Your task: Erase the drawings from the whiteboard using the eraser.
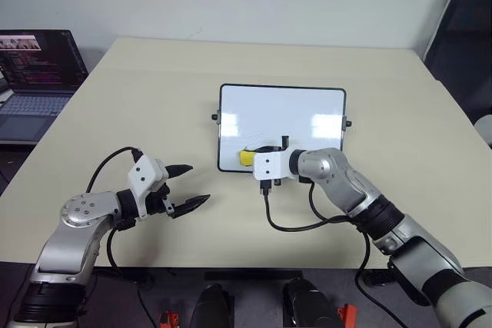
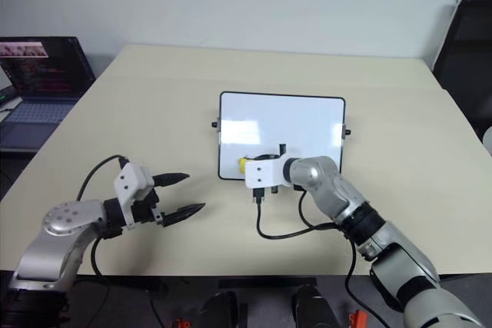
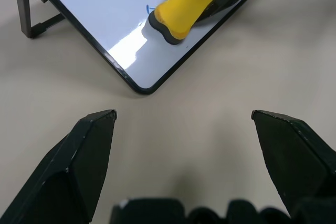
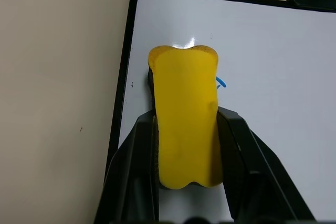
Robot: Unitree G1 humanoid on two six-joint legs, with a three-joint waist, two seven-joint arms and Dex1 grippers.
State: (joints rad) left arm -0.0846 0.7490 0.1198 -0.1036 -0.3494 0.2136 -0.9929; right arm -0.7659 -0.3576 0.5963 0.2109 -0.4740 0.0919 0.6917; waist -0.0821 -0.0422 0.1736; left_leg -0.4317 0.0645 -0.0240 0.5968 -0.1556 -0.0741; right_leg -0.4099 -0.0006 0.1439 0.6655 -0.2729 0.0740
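The whiteboard [image 1: 281, 117] stands propped up in the middle of the beige desk [image 1: 154, 97]. The right gripper [image 4: 186, 145] has its fingers clenched on the yellow eraser [image 4: 185, 114], one finger on each side. The eraser sits on the board near its lower left corner. A small bit of the blue drawings [image 4: 221, 82] peeks out just beside the eraser. The left gripper [image 1: 188, 186] is at the lower left of the head views, above the bare desk, fingers spread wide and grasping nothing. A laptop [image 1: 34, 74] is at the far left edge.
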